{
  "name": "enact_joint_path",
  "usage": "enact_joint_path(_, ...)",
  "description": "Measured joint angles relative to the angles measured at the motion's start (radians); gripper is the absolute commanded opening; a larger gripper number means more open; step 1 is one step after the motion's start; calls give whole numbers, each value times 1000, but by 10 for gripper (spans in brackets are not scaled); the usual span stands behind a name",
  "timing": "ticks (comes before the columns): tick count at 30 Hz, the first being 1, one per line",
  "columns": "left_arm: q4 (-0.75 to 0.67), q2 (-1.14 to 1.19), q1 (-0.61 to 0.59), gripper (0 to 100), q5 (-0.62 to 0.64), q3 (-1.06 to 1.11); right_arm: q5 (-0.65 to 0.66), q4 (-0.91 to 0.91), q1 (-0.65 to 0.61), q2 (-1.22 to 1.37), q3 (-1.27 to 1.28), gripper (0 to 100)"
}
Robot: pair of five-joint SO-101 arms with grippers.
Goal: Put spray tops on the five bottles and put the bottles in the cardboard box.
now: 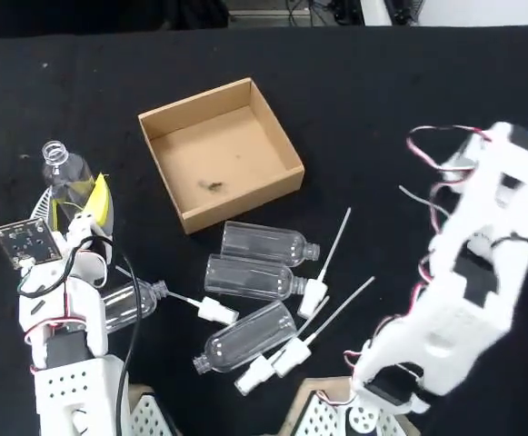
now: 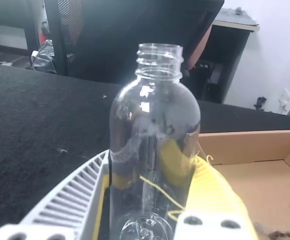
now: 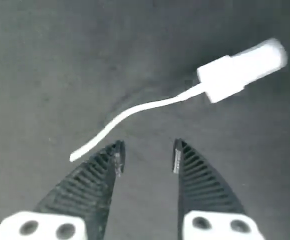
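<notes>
Bottles come first for us: our left claw (image 1: 71, 202) is closed around one clear plastic bottle (image 2: 154, 135), holding it upright with its threaded neck open. We judge that is how it must stand to take a top. Our right claw (image 3: 147, 155) hangs with its ribbed black fingers parted a moderate way over the matte black surface (image 3: 45, 60), just short of a white spray top (image 3: 239, 67) whose thin dip tube curves away from it. Three more smooth, round-shouldered bottles (image 1: 256, 277) lie on their sides near the open cardboard box (image 1: 236, 207), and a fourth bottle (image 1: 132, 304) lies by our left arm. None is capped yet.
</notes>
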Motion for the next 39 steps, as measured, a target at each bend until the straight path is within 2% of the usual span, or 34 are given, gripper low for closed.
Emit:
enact_joint_path(3,0,0,0,30,0,0,-60,-43,-12,72,-20,145)
enact_joint_path(8,0,0,0,30,0,0,-75,-61,-14,118,-104,148)
enact_joint_path(17,0,0,0,30,0,0,-75,68,-14,132,-285,145)
enact_joint_path(23,0,0,0,30,0,0,-75,-41,-15,267,-288,145)
enact_joint_path(30,0,0,0,30,0,0,-71,32,-46,278,-288,144)
enact_joint_path(39,0,0,0,30,0,0,247,245,-109,278,-288,144)
